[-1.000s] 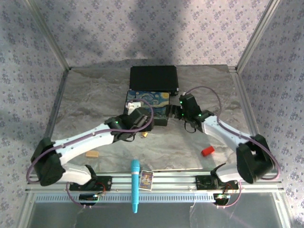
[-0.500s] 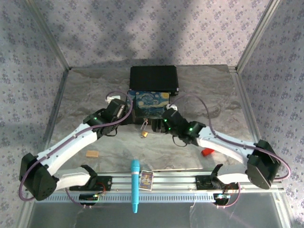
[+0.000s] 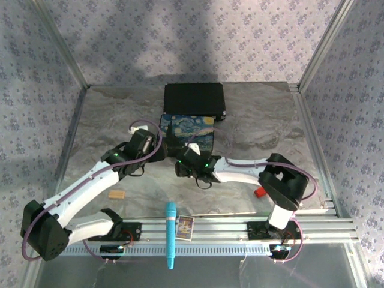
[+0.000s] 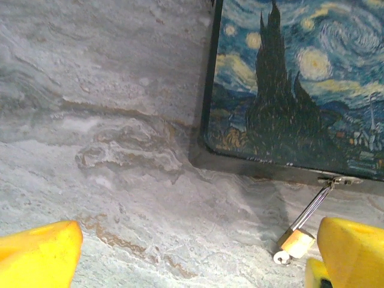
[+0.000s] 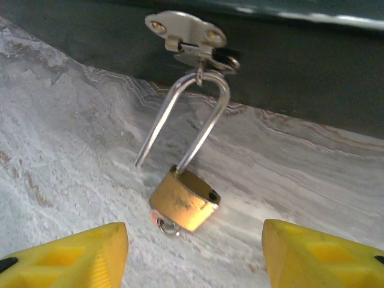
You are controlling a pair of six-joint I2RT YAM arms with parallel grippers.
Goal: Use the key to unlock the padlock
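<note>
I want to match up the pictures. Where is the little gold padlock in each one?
Top view: too hidden to make out; the right gripper covers the spot at the painted box's near edge.
Left wrist view: the padlock is at the bottom right, just below the box edge.
Right wrist view: the padlock is in the middle, its shackle hooked in the silver hasp.
Shared landmark: the painted box.

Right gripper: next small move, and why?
Probably ease forward and close on the padlock body: the right gripper is open, fingers flanking it, short of contact. One shackle leg looks free, though it is hooked in the hasp.
</note>
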